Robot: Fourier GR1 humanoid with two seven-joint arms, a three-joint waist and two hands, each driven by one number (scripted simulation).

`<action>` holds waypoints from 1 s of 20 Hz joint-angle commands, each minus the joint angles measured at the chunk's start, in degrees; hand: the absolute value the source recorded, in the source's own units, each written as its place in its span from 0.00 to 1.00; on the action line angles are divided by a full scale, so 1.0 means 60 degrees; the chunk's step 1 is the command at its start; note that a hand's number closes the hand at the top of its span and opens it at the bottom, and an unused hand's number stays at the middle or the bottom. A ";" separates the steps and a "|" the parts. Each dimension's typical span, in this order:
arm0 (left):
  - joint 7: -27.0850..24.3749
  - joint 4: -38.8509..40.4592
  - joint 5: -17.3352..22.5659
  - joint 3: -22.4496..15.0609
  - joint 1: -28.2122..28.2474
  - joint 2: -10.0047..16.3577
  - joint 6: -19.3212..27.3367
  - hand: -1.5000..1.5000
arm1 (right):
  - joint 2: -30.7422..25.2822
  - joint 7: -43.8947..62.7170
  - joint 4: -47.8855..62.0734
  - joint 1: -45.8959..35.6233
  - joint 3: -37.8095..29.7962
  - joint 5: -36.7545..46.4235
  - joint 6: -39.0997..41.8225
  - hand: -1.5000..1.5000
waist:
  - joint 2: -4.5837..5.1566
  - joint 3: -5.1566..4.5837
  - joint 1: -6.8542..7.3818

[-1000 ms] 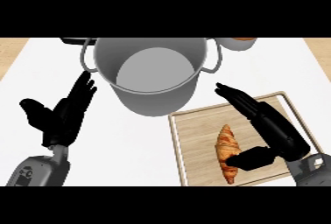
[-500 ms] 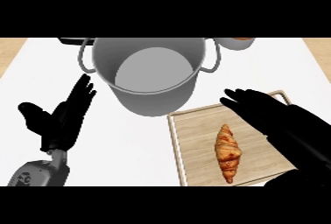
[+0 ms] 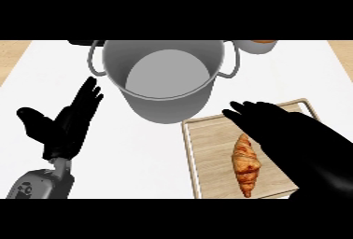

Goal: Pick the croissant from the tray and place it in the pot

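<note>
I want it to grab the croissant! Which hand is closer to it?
Right. The right hand is over the tray, just beside the croissant. The left hand rests open at the counter's left side, away from the tray.

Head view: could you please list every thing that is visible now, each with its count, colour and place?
pot: one, grey, top middle of the counter, nothing seen inside.
tray: one, light wood, lower right, just below the pot.
croissant: one, golden brown, lying on the tray, lengthwise.
small vessel: one, grey with something brown in it, cut off at the top edge, right of the pot.
counter: one, white, under everything.
left hand: one, black, open, resting at the left, fingers up.
left forearm: one, grey, lower left corner.
right hand: one, black, open, above the tray's right part, beside the croissant.
</note>
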 commanded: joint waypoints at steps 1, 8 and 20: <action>-0.0121 -0.0073 -0.0145 -0.0211 0.0292 -0.0089 -0.0125 0.50 | 0.1092 0.2127 0.0864 -0.0863 0.0759 -0.0209 0.0529 0.00 | 0.0028 0.0013 0.0077; 0.0202 -0.0210 -0.0632 -0.0456 0.0021 -0.0567 0.0522 0.50 | 0.1147 0.2640 0.1351 -0.0662 0.1341 -0.0404 0.0445 0.00 | 0.0005 0.0031 -0.0120; 0.0286 -0.0173 -0.0247 0.0112 0.0175 -0.0278 -0.0091 0.50 | 0.1236 0.3480 0.0810 -0.0276 0.2280 0.0519 0.0100 0.00 | -0.0020 0.0035 -0.0219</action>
